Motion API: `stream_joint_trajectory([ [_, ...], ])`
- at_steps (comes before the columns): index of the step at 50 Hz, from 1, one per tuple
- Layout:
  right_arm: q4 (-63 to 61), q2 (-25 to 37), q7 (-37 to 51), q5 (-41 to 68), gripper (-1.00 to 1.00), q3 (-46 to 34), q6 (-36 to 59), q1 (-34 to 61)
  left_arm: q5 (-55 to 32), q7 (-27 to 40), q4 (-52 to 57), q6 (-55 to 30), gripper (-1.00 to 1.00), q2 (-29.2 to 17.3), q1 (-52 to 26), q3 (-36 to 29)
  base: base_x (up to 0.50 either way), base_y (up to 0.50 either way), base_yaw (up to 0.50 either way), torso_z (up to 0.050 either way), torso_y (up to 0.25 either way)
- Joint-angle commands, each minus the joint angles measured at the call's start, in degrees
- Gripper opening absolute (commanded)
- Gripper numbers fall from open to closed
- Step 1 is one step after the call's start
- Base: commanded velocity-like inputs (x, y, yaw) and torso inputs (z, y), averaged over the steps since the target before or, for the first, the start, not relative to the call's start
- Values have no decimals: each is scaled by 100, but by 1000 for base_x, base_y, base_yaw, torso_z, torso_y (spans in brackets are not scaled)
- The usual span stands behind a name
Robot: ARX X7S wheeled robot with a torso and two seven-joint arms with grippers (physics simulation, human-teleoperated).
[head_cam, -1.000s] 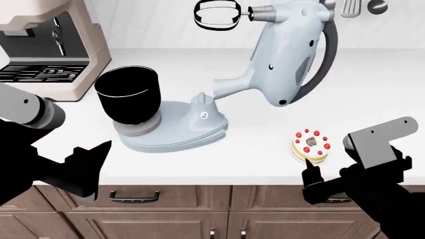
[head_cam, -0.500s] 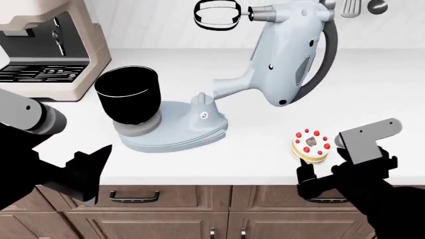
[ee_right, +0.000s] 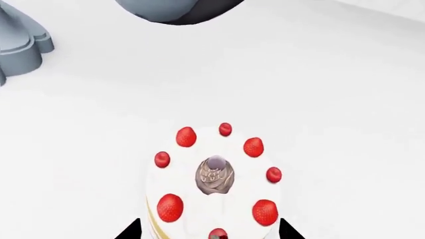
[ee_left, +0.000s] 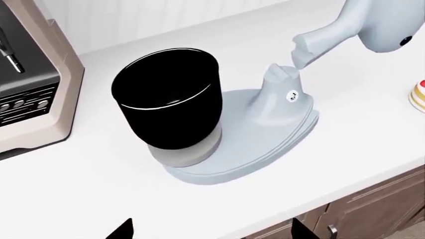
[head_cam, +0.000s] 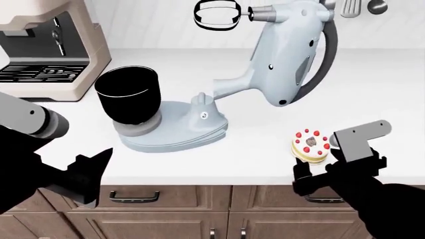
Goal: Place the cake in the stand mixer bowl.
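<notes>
The cake [head_cam: 310, 145] is being left on the counter [head_cam: 371, 84], well apart from the stand mixer bowl [head_cam: 127, 95], so nothing is being counted as done. The right gripper [head_cam: 317, 172] is being held wide at the cake, its fingertips [ee_right: 130, 230] cut off; contact cannot be told. The left gripper [ee_left: 210, 230], also spread, is being carried empty

Bright, even light fills all views. The white table [head_cam: 265, 149] looks almost washed out, with only faint soft shadows. The bowl [ee_left: 169, 102] is pure black. Everything is sharp.
</notes>
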State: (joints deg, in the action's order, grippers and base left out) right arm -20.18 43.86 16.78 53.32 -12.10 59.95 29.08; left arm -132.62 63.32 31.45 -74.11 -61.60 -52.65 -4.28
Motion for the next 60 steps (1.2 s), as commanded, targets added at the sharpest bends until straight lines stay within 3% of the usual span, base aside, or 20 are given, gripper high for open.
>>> stream_joint_trajectory([
  [1,344,-78,-66,-202,100,-153,-101,-13,38,-60,12,14,100,-19,20,-1,0,0,0,0,0],
  [4,349,-81,-76,-216,100,-161,-134,-31,39,-82,17,22,100,-34,29,22,0,0,0,0,0],
  [5,352,-87,-46,-231,-100,-152,-143,-36,48,-88,18,21,100,-34,35,25,0,0,0,0,0],
  [17,-2,53,-7,-325,-100,-157,-291,-147,125,-159,20,10,100,-40,89,48,0,0,0,0,0],
  [30,-2053,816,-147,252,-100,740,-925,-721,72,-192,56,70,100,-61,5,-30,0,0,0,0,0],
  [37,-2514,940,-251,437,-100,887,-1058,-850,-56,-191,78,193,100,-84,-110,-62,0,0,0,0,0],
  [50,-3630,1294,-528,860,-100,1319,-1495,-1381,-1170,62,262,1494,100,-132,-505,57,0,0,0,0,0],
  [52,-3691,1319,-480,979,-100,1345,-1496,-1306,-1738,159,281,2166,100,-120,-340,153,0,0,0,0,0],
  [58,-3717,1296,-288,1358,-100,1255,-1408,-755,-2765,282,338,2950,100,-116,-758,-120,0,0,0,0,0],
  [60,-3695,1264,-311,1329,-100,1222,-1425,-669,-2744,211,291,3025,100,-33,-690,-85,0,0,0,0,0],
])
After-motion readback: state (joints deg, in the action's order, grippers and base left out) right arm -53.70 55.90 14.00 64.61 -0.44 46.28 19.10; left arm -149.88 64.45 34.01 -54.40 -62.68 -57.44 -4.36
